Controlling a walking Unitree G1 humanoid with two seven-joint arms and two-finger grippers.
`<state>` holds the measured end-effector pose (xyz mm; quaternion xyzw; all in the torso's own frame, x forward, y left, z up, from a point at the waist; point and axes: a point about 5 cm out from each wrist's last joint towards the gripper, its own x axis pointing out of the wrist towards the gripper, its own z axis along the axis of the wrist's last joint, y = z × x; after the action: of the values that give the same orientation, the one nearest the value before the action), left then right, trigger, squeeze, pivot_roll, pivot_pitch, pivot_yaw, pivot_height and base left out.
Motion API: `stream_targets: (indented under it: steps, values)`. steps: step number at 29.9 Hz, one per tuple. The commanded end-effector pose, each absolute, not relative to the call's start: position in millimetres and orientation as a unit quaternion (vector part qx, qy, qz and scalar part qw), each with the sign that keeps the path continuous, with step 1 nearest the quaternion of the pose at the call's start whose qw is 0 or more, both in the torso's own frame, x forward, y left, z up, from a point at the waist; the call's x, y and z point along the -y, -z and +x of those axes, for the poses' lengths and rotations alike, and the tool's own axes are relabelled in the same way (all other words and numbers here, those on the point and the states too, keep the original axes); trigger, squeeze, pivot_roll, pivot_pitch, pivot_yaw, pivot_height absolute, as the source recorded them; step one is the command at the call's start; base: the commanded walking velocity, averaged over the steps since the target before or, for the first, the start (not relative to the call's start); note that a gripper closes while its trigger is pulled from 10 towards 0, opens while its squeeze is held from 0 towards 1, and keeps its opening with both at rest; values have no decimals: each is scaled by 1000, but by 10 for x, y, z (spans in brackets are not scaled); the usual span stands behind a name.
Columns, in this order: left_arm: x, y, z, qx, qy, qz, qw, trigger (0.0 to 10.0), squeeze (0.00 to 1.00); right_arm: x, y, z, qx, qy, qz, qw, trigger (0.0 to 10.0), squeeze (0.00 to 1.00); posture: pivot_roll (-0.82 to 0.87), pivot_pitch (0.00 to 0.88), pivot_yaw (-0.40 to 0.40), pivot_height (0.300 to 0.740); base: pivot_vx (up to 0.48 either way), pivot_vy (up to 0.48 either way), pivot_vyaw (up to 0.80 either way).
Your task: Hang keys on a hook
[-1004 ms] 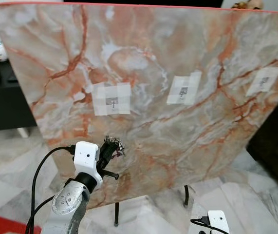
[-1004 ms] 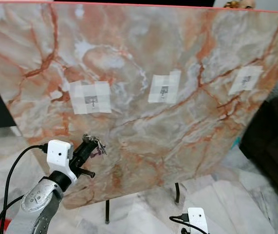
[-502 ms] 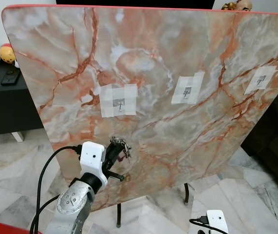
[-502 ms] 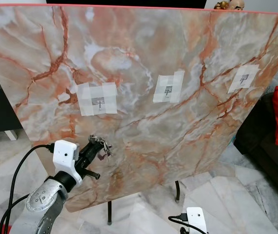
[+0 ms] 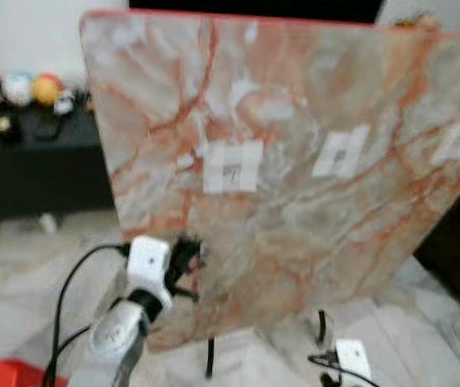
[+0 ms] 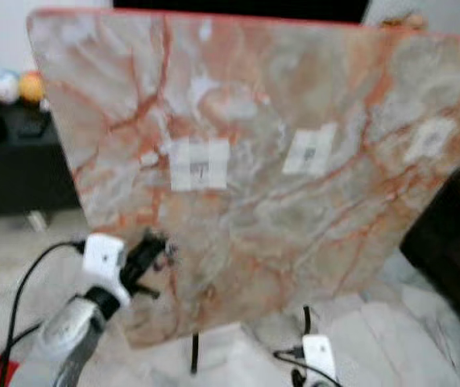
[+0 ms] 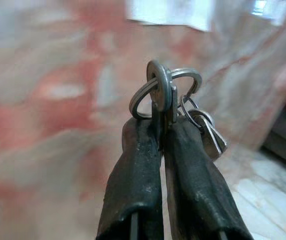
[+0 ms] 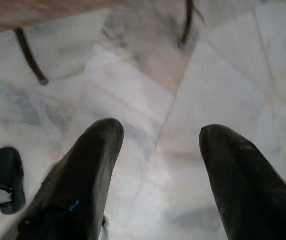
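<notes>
Two fingers of the left gripper (image 7: 163, 131) are pinched together on the keys (image 7: 169, 95), held close in front of the tilted marble board (image 5: 310, 218), below the leftmost taped hook (image 5: 232, 168). Further right on the board sit two more taped patches; low right, the right gripper (image 8: 155, 160) hangs above the marble floor (image 8: 223, 75), fingers spread, empty

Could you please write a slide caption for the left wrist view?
Left hand pinching a silver metal key ring with keys before the blurred orange-veined marble board.
</notes>
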<state>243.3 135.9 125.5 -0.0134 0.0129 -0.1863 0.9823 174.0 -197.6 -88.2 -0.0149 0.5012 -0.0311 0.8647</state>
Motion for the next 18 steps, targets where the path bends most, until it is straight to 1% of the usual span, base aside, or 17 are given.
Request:
stream_targets:
  steps: [1, 11, 18]
  values:
    - [-1249, -1317, 2433, -1, 209, -14, 978, 10000, 0, 2077, 886, 1693, -506, 44, -22, 861, 10000, 0, 83, 0, -111, 740, 0, 0, 0]
    - [-1202, -1355, 2417, 11, 220, -16, 975, 10000, 0, 2080, 883, 1699, -503, 46, -20, 863, 10000, 0, 85, 0, -114, 740, 0, 0, 0]
    - [-1084, -1380, 2423, 14, 239, -13, 971, 10000, 0, 2081, 880, 1704, -502, 43, -24, 863, 10000, 0, 88, 0, -115, 740, 0, 0, 0]
